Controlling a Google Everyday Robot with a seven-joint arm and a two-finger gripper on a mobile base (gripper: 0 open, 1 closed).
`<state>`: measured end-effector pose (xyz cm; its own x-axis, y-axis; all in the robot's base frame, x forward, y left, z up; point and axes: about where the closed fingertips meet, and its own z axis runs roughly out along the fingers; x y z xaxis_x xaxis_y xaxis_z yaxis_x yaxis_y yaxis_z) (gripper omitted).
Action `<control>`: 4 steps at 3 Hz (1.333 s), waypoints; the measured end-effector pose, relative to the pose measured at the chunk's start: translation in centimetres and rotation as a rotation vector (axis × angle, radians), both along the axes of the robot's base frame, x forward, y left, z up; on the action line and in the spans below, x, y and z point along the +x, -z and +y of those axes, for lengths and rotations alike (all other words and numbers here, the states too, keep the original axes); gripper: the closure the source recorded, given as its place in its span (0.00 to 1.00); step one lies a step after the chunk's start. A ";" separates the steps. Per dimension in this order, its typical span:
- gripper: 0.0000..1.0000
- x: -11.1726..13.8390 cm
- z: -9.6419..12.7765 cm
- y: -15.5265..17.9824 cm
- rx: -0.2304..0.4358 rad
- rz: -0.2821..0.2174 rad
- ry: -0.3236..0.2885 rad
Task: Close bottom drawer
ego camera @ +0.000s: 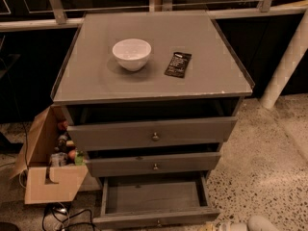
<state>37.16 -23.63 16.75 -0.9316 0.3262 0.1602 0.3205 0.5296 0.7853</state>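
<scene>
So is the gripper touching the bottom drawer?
Cannot tell. In the camera view the gripper sits at the bottom edge, beside the right front corner of the bottom drawer, mostly cut off; neither gap nor contact shows.

Dim, warm light falls from overhead. The flat grey cabinet top [96,76] carries a soft sheen, and the round white ceramic bowl [132,53] casts a faint shadow on it. The background is near black. The gripper [262,224] sits dimly lit at the bottom right edge.

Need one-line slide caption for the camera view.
Slim grey bottom drawer of wooden cabinet stands open; gripper at lower-right frame edge; round white bowl on top.
</scene>
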 end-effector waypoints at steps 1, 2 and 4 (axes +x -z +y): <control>1.00 0.0 0.0 0.1 0.000 0.000 0.001; 1.00 0.5 1.1 1.2 0.032 0.028 0.034; 1.00 4.1 2.7 1.6 0.066 0.020 0.090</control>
